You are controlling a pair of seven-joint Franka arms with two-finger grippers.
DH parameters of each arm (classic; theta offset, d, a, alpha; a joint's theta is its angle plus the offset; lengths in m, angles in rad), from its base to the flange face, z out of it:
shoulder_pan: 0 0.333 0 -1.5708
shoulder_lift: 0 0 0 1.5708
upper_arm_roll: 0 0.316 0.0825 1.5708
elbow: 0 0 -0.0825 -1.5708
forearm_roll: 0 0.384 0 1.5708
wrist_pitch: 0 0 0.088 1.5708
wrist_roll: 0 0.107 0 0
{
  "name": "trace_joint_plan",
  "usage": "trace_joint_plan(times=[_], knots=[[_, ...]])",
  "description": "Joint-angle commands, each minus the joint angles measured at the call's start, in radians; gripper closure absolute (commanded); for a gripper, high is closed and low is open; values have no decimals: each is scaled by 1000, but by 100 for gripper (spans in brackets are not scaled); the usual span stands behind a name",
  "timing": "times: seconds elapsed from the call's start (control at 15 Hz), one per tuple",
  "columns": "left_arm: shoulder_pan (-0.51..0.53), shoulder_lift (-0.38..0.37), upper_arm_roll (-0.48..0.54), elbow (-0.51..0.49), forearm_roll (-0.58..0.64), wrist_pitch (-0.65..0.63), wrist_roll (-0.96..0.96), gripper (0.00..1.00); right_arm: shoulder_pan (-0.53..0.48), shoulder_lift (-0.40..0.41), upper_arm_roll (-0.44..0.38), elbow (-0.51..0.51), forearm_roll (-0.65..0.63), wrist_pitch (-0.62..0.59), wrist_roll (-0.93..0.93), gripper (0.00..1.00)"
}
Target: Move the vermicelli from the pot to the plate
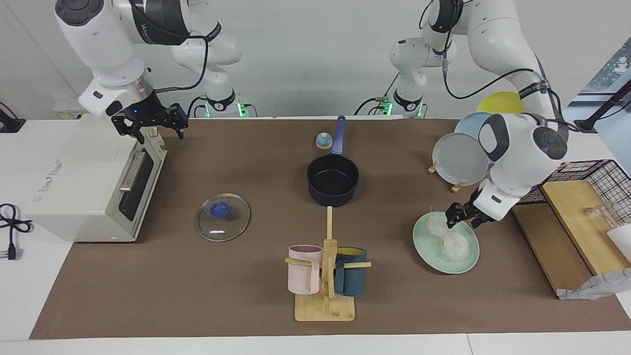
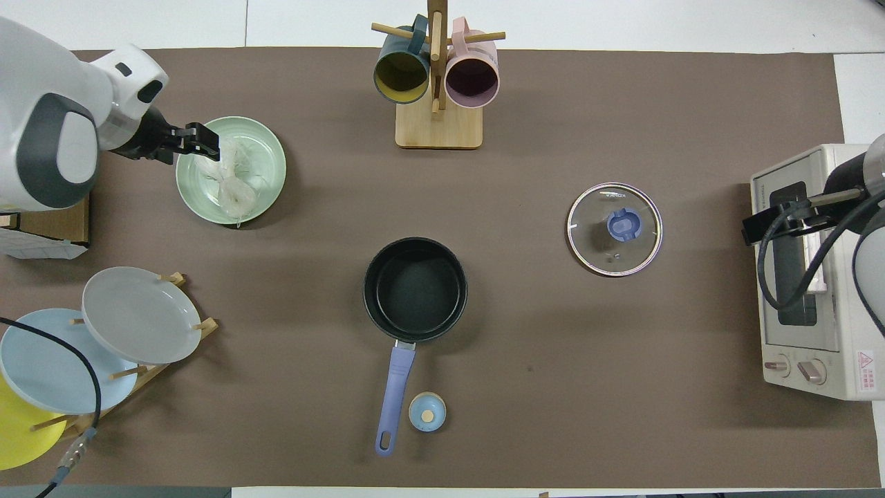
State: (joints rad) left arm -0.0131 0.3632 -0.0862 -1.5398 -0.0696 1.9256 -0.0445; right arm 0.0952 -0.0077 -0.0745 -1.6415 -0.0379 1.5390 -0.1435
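Noodles on the green plate, pot bare

The noodles (image 1: pixel 447 239) lie in two pale clumps on the plate (image 1: pixel 434 259), at the left arm's end of the table. The left gripper (image 1: pixel 459 217) hangs over the plate's rim, fingers spread and holding nothing (its tips sit just above the nearer clump). The pot (image 1: pixel 333 180) stands mid-table with nothing in it. The right gripper (image 1: pixel 148 123) waits above the toaster oven (image 1: pixel 84 177), fingers apart.
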Motion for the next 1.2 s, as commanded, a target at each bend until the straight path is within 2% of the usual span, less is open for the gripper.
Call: trace_joint_plan(times=[0.0, 0.13, 0.27, 0.4, 0.6, 0.73, 0.93, 1.13], knots=[[-4, -142, 5, 1, 54, -179, -83, 0, -8, 15, 2, 25, 23, -14, 12, 0], [-1, -245, 2, -20, 68, -252, -89, 0, -2, 15, 7, 25, 24, -17, 13, 0], [-2, -317, 2, -37, 68, -336, -90, 0, 5, 15, 10, 28, 24, -28, 13, 0], [-11, -375, 3, -101, 68, -349, -95, 0, 5, 17, 12, 38, 26, -45, 15, 0], [-19, -424, 2, -196, 68, -306, -90, 0, 2, 17, 10, 38, 39, -45, 15, 0], [-54, -422, 11, -198, 67, -289, -95, 0, 0, 17, 10, 38, 75, -43, 15, 0], [-96, -373, 54, -77, 65, -382, -95, 0, 8, 17, 8, 40, 65, -45, 16, 0], [-97, -374, 54, -78, 65, -384, -94, 0, 3, 15, 8, 39, 67, -46, 15, 0]])
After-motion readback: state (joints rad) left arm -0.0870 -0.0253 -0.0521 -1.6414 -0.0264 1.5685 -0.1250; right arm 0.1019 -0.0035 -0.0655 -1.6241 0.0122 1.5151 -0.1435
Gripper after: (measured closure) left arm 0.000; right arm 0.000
